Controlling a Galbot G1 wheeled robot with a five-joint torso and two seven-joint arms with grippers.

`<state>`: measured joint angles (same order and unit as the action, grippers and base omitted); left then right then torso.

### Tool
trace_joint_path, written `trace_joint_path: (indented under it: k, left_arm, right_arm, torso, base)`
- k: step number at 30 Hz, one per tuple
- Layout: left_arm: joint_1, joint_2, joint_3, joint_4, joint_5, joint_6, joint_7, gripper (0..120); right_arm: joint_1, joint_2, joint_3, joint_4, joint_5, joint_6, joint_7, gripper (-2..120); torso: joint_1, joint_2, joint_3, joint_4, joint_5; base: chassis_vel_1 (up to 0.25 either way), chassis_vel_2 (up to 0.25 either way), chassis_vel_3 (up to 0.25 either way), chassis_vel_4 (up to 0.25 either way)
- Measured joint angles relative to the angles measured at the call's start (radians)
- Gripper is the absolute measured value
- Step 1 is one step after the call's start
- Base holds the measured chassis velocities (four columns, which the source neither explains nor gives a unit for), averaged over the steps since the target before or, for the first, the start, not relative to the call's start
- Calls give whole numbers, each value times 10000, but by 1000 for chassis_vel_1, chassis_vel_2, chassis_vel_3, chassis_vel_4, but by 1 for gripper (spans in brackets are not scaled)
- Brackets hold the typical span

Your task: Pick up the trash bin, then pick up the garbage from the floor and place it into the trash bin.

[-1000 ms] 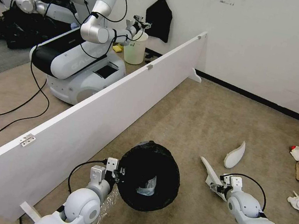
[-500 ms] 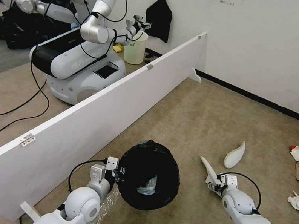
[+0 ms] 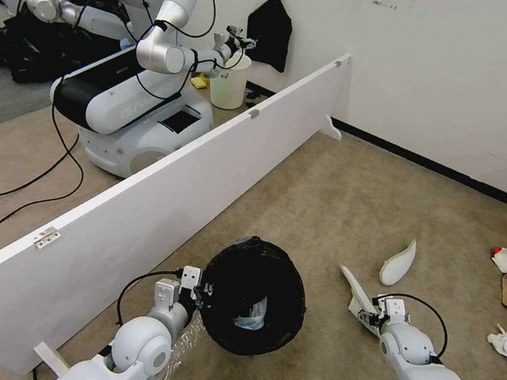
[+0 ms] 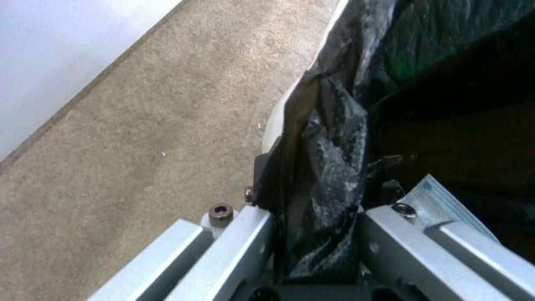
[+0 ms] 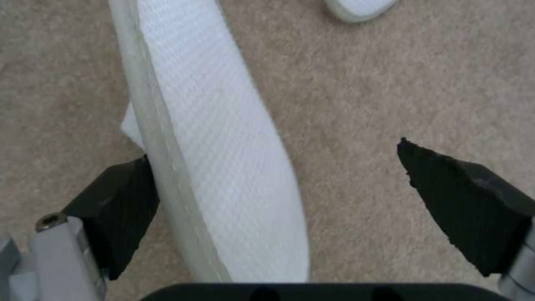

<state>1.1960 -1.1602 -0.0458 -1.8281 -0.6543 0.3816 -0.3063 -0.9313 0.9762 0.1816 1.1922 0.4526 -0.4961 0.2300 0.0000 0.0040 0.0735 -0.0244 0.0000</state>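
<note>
On the beige carpet [image 3: 332,184] beside a long white board [image 3: 154,199], we are seeing our left gripper [image 3: 196,289] clenching the trash bin [image 3: 252,306] rim at its nine o'clock. Our right gripper [image 5: 278,196] is spreading wide around a white slipper [image 5: 217,167], one pad [image 5: 120,196] touching it; the other slipper [image 3: 399,262] is lying near, at one o'clock.

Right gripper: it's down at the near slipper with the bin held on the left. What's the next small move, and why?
Probably close the right gripper on the near slipper. The wrist view shows its fingers open, with the slipper between them against one pad and a gap to the other. The left gripper already grips the trash bin by its rim, so the bin is ready nearby.
</note>
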Motion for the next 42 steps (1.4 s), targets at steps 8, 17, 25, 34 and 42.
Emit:
trace_joint_path:
  k: [8,17,25,34,42]
  left_arm:
    - [-32,-12,25,56,-11,-27,0,0]
    - [-51,-12,39,76,-40,-47,2,0]
    - [-4,27,-33,75,-105,-95,-5,0]
    - [0,37,-73,117,-120,-148,-5,0]
    - [58,45,-90,118,-105,-186,-1,0]
  right_arm:
    - [24,-7,47,-17,-239,59,38,100]
    - [79,-65,-32,68,-415,104,47,100]
    - [578,419,-626,-188,-527,330,9,100]
    - [1143,896,-1016,-552,-590,509,-84,76]
    - [1163,1036,-1035,-668,-594,523,-76,48]
  torso:
    - [0,0,0,0,0]
    - [0,0,0,-1,0]
    - [0,0,0,-1,-2]
    - [0,0,0,0,-2]
    - [0,0,-1,0,-2]
  base:
    - [0,0,0,0]
    - [0,0,0,0]
    - [0,0,0,0]
    - [0,0,0,0]
    - [0,0,0,0]
